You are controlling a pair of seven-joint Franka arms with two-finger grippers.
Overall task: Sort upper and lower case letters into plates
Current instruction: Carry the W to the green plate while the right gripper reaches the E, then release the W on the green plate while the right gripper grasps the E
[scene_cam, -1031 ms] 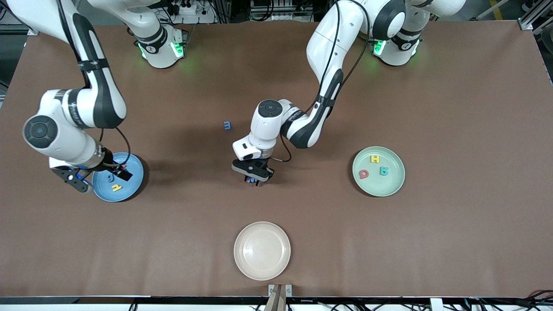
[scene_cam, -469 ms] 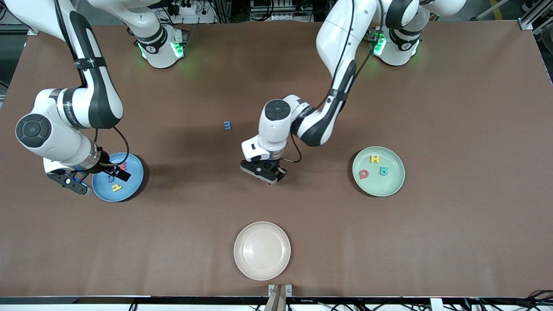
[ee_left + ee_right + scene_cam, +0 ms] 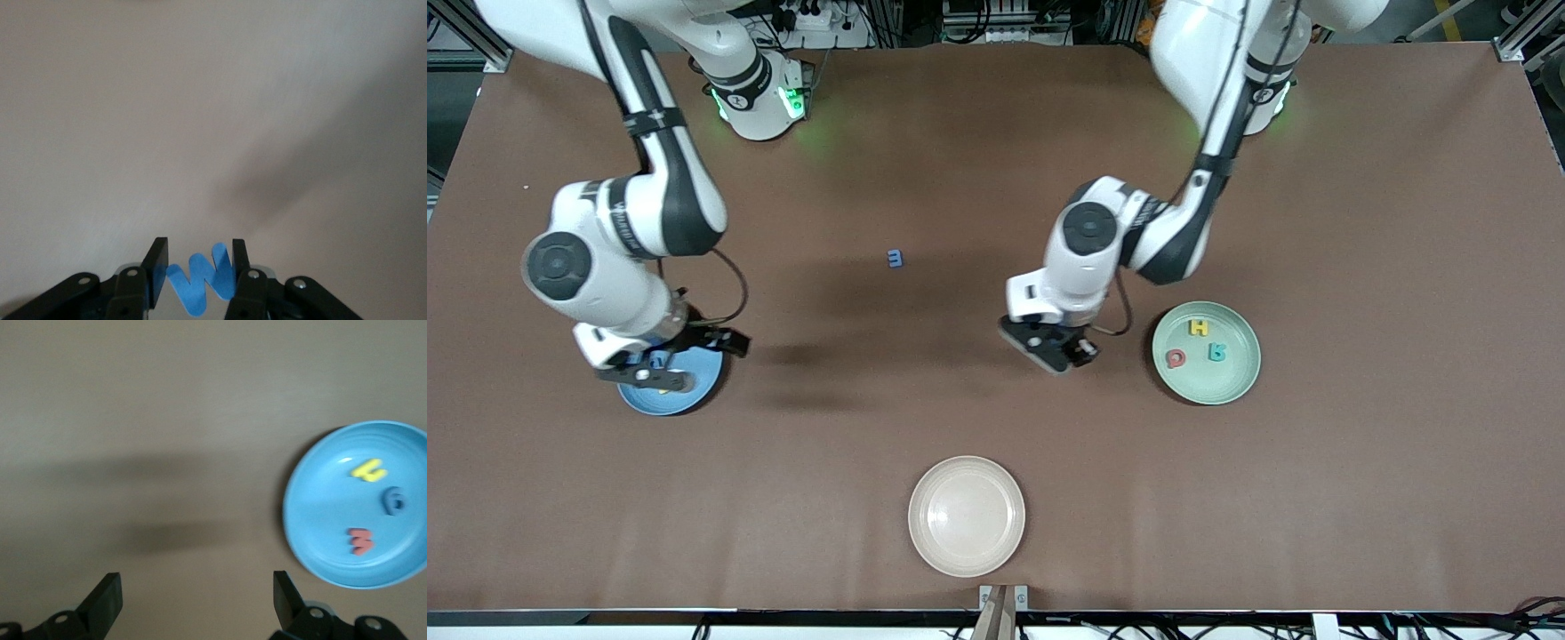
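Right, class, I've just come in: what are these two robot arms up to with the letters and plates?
They sort foam letters into plates. The left gripper holds a blue W over the table beside the green plate, which holds three letters. The right gripper is open and empty above the table beside the blue plate, which holds three more. A blue letter lies loose mid-table. The beige plate is unused.

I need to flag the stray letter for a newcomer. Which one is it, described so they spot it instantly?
Look at the bare brown table between the two robot bases. A tiny blue letter lies there alone, on no plate, unlike the letters in the blue plate and green plate.
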